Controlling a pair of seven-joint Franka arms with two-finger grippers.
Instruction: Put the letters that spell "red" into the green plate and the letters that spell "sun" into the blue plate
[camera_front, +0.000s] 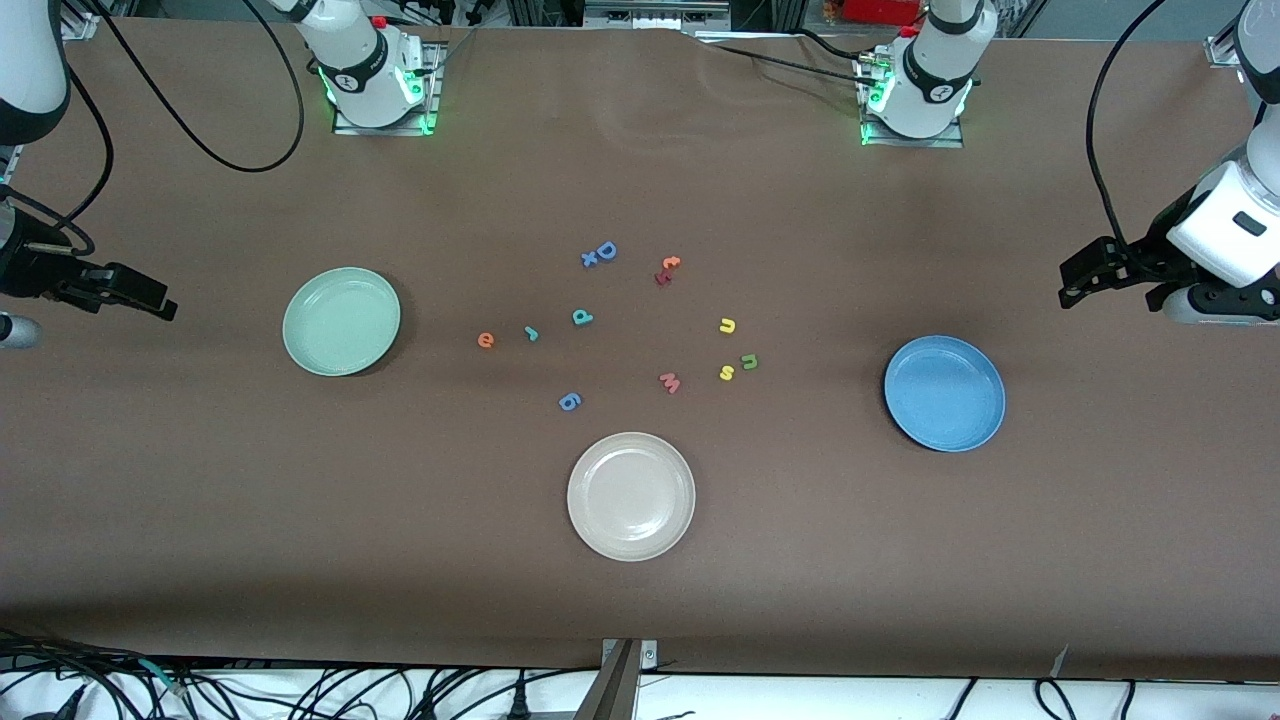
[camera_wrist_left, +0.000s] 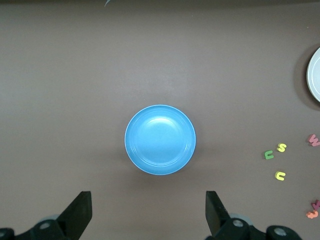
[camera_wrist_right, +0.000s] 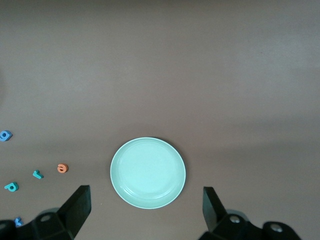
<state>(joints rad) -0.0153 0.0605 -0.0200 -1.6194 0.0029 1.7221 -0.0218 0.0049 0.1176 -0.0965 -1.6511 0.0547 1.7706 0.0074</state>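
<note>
main risk i saw: wrong pick. the tiny orange foam "e" (camera_front: 486, 340), thin teal foam "r" (camera_front: 531, 333) and teal foam "d" (camera_front: 582, 317) lay mid-desk beside decoys, a blue capital "D" (camera_front: 605, 250) and a pink "w" (camera_front: 670, 382). the yellow "s" (camera_front: 727, 373) nearly touched the green "n" (camera_front: 749, 361), the yellow "u" (camera_front: 728, 325) near; they could get dragged together. round mint-green plate (camera_front: 341, 321) and round blue plate (camera_front: 944, 392) sat empty. my left tool (camera_front: 1085, 282) and right tool (camera_front: 140, 300) hung wide open, holding nothing, over the desk's ends.
</note>
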